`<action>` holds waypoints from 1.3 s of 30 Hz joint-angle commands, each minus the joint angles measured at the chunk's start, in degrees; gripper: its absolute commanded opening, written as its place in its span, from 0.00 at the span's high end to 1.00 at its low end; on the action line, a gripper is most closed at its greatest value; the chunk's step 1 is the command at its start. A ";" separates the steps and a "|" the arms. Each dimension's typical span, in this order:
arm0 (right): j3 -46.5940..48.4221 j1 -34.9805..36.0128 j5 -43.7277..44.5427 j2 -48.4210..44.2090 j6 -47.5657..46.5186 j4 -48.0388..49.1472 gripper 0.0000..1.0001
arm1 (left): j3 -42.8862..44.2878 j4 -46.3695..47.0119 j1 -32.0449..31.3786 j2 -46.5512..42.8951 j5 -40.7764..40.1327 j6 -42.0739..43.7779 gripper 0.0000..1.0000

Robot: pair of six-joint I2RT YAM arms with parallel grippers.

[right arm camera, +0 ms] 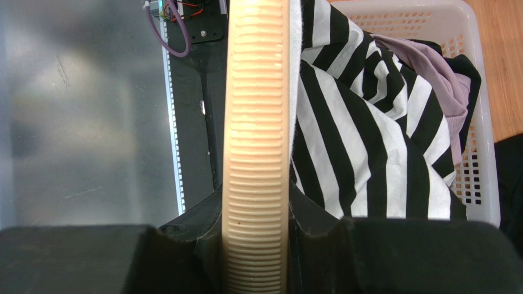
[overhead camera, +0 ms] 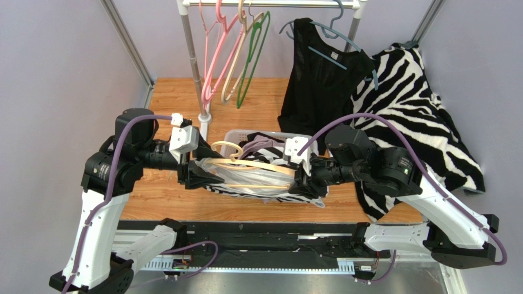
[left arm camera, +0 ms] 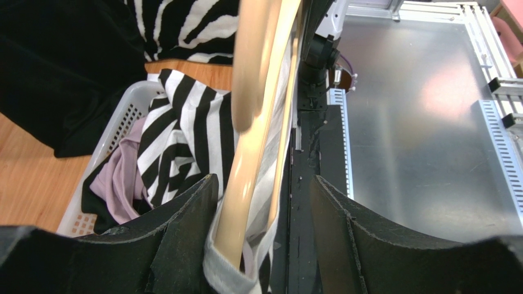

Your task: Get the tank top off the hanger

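Pinching the ribbed arm of the cream hanger, the right fingers are pressed against it from both sides, with no gap to be seen. The left fingers are spread around the other end of the hanger: one is touched by the hanger and the cloth on it, while the other stands clear, so nothing is clamped there.

The striped tank top is draped over the hanger and is held above the near side of the white basket, its lower folds sagging toward the clothes in the basket. The basket itself is set on the wooden desk.

The task is judged to be at an early stage. The top is not yet off. At the left end a pale hem is wrapped round the hanger's shoulder, and striped cloth is also carried along the arm by the right fingers. Both shoulders remain to be slipped free and the garment drawn away.

The hanger's long axis is laid roughly level, parallel to the basket's near rim and spanning from one arm to the other. Its hook is pointed across the basket, toward the basket's far rim.
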 commanded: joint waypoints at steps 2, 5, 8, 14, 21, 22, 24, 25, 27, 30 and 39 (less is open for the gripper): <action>2.03 0.01 -0.50 0.80 -0.89 6.97 1.00 | 3.05 4.03 -0.56 0.72 3.27 -3.43 0.39; 1.85 0.01 -0.68 1.06 -0.89 7.33 1.00 | 2.70 4.47 -0.56 0.89 3.01 -3.43 0.69; 2.02 0.01 0.11 1.33 -1.24 7.33 1.00 | 2.78 4.91 -0.56 1.07 2.66 -3.35 0.92; 2.81 -0.08 3.89 2.11 -2.38 8.64 1.00 | 2.87 5.17 -0.65 1.50 2.31 -3.26 0.93; 3.87 -0.08 17.22 4.32 -1.51 13.39 0.69 | 4.71 9.11 -0.65 2.12 -5.85 -5.01 0.97; 3.87 -0.08 19.69 3.97 -1.07 15.13 0.60 | 4.98 9.30 -0.65 2.29 -7.52 -4.93 0.97; 3.78 -0.08 24.87 2.57 -0.10 16.90 0.55 | 5.50 9.83 -0.65 2.12 -11.40 -4.75 0.98; 3.61 -0.08 26.90 1.86 0.34 18.91 0.52 | 5.59 10.26 -0.65 2.03 -12.45 -5.01 0.98; 3.17 -0.08 32.07 0.11 1.22 20.77 0.47 | 5.60 11.23 -0.65 1.94 -15.70 -6.06 0.99; 1.15 -0.08 36.31 -3.85 2.10 25.25 0.29 | 5.60 12.11 -0.65 2.03 -18.96 -6.51 0.99; -8.59 -0.08 38.78 -14.22 7.98 31.67 0.11 | 4.54 11.33 -0.65 1.59 -16.77 -6.42 0.99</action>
